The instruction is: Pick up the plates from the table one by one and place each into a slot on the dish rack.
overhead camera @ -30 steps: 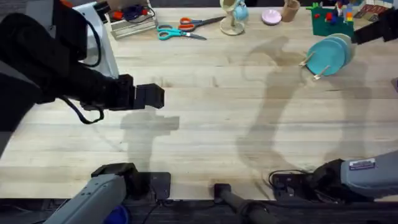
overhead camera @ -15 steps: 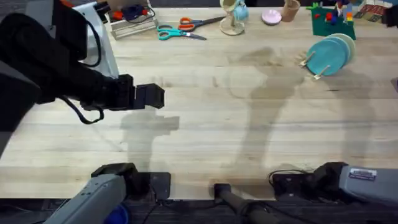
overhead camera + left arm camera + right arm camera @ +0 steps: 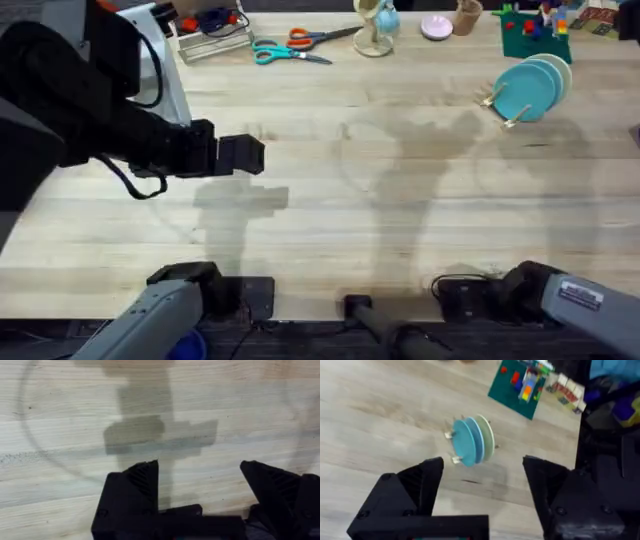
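My left pincer (image 3: 199, 485): fingers spread wide, holding nothing, above bare table (image 3: 330, 200)
My right pincer (image 3: 480, 490): fingers parted, empty
Plates (image 3: 528, 90): standing on edge in the dish rack (image 3: 492, 98), far right of the table

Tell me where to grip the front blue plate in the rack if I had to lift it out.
Grip the top rim of the plate, coming down from above. It stands on edge in the rack, with another plate close behind and pegs low at its sides, so likely only the upper edge is free for the fingers.
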